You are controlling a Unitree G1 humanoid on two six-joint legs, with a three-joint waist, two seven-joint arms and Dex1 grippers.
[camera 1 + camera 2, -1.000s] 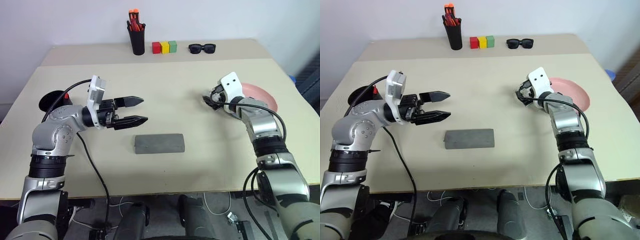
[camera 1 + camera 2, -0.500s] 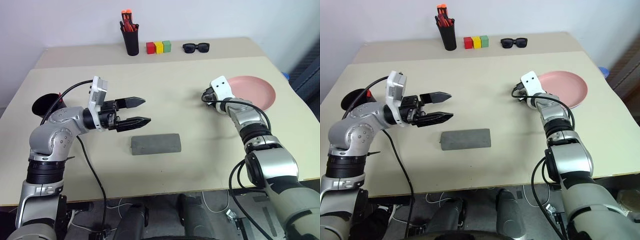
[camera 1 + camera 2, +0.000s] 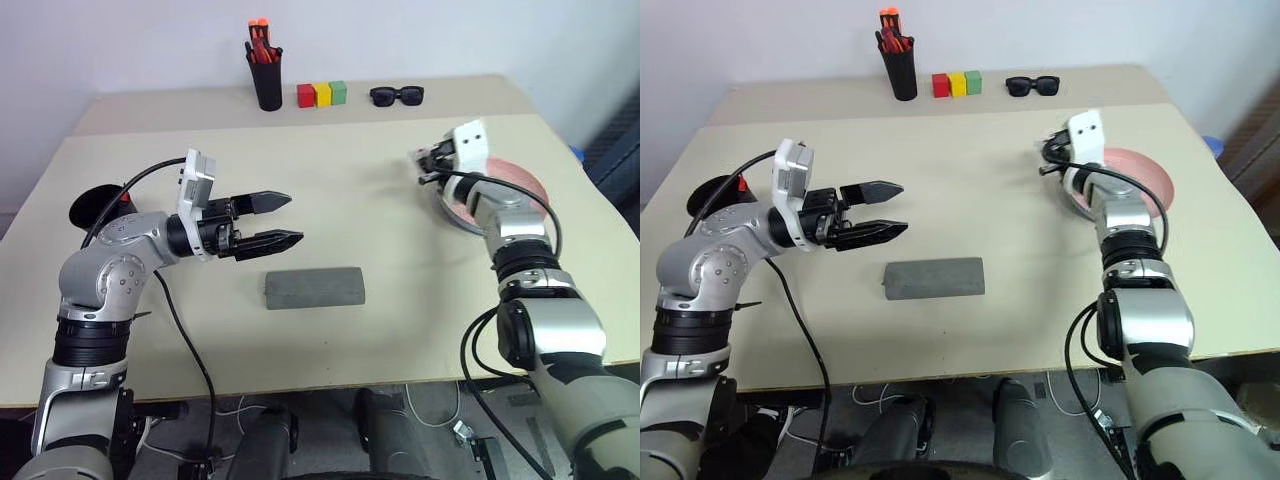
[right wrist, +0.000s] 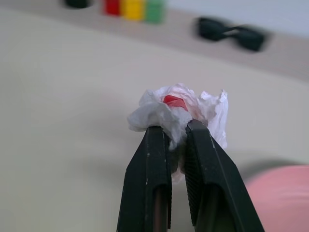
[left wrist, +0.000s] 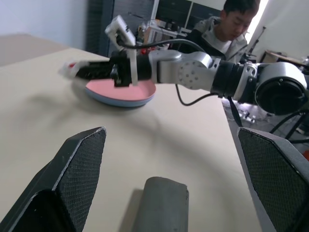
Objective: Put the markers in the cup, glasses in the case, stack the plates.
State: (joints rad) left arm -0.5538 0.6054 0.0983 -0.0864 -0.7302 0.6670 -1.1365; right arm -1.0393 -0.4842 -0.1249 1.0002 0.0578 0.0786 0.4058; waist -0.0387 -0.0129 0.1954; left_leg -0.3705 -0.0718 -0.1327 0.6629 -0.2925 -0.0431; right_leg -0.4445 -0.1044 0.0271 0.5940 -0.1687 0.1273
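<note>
My right gripper (image 4: pixel 176 128) is shut on a crumpled white paper wad (image 4: pixel 178 108) with a red patch in it, held above the table beside the plates. The pink plate (image 3: pixel 505 185) lies on the light blue one (image 5: pixel 120 101) at the right. The grey case (image 3: pixel 314 288) lies closed in the middle. Just left of it and above the table, my left gripper (image 3: pixel 296 218) hovers level and open, holding nothing. The black cup (image 3: pixel 93 207) sits at the far left behind my left arm, with a red tip (image 3: pixel 125 197) at its rim. The glasses are at the back edge.
Along the back edge stand a black pen holder (image 3: pixel 268 85) with orange-topped pens, red, yellow and green blocks (image 3: pixel 322 95), and black sunglasses (image 3: pixel 397 96). A person (image 5: pixel 227 29) sits beyond the table's right side in the left wrist view.
My right gripper has shut on the paper wad at the plate's edge and lifted it up off the table. The left arm has stayed in place.
</note>
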